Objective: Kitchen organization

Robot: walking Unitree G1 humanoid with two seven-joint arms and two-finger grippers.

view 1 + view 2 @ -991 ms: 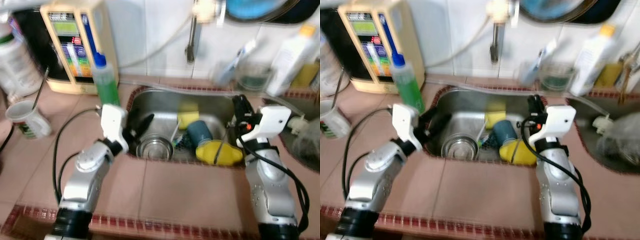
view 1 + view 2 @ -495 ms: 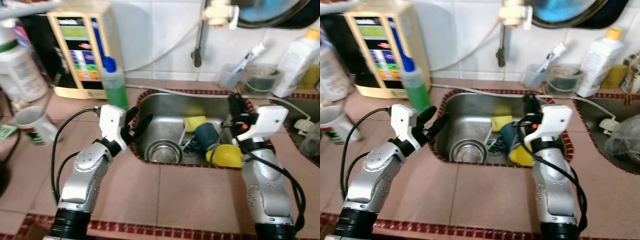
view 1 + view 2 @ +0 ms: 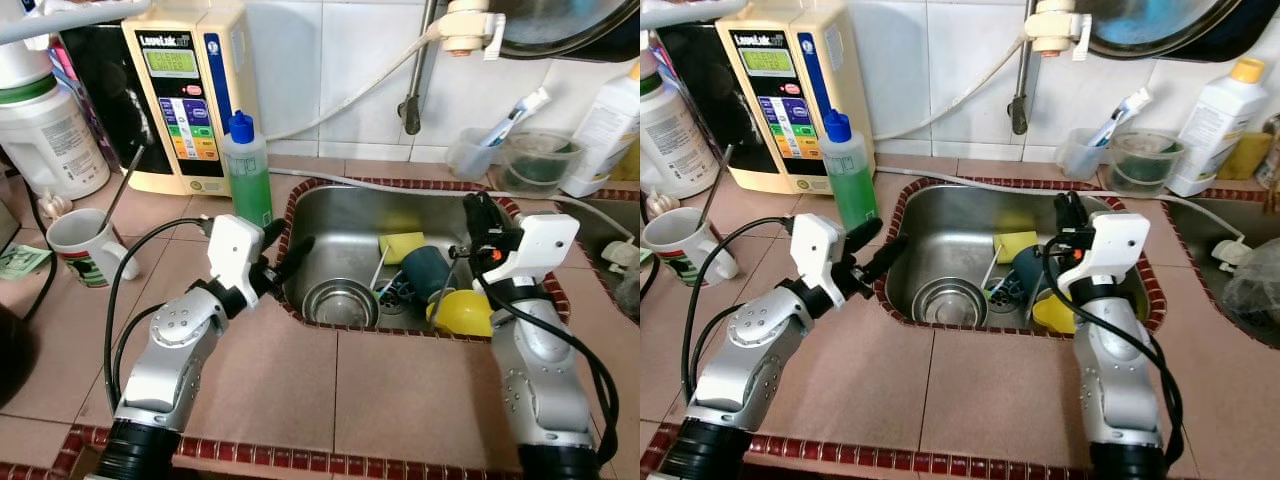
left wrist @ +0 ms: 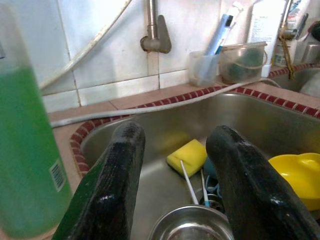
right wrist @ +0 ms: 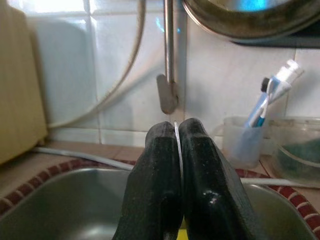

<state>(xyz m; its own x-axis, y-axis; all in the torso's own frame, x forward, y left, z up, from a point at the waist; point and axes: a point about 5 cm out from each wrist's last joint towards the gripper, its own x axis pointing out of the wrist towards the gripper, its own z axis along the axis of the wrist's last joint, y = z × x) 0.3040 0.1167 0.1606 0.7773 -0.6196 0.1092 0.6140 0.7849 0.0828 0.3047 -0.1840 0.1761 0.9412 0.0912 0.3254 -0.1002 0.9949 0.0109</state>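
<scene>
One sink (image 3: 330, 215) holds bowl (image 3: 340, 303), sponge (image 3: 400, 245), cup (image 3: 428, 270).

Dark pan (image 3: 1160, 25) above the sink, cut off.

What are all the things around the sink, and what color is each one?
Sinks: two, steel, set in the pink tiled counter.
Steel bowl: one, silver, in the sink.
Sponge: one, yellow, in the sink.
Yellow dish: one, in the sink.
Blue cup: one, in the sink.
Soap bottle: one, green, left of the sink.
Mug: one, white, far left.
Water machine: one, cream, against the wall.
Left gripper: black, open, at the sink's left edge.
Right gripper: black, shut on a thin metal rod.
</scene>
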